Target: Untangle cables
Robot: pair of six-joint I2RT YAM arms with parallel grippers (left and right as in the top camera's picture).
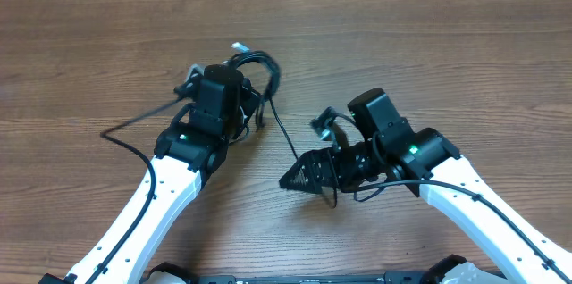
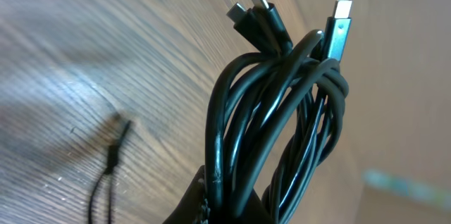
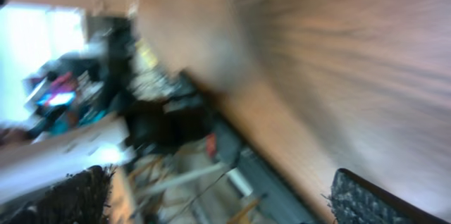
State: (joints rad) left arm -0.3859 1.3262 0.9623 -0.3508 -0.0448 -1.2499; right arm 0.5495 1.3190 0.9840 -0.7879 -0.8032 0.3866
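Observation:
The cables [image 2: 282, 111] are a looped black bundle standing upright in the left wrist view, with a silvery plug tip [image 2: 342, 11] and two dark plugs [image 2: 255, 7] at the top. My left gripper [image 2: 239, 210] is shut on the lower part of the bundle. Overhead, the left gripper [image 1: 234, 77] holds the bundle [image 1: 261, 68] above the table, and one strand [image 1: 284, 132] trails down toward my right gripper [image 1: 299, 177]. That gripper is open with nothing between its fingers [image 3: 359, 199]; its own view is blurred.
The thin black cord [image 1: 134, 121] left of the left arm is the arm's own camera cable; the thin cord [image 2: 106, 175] in the left wrist view is the strand trailing from the bundle. Beyond the table edge [image 3: 282, 182], the right wrist view shows blurred clutter.

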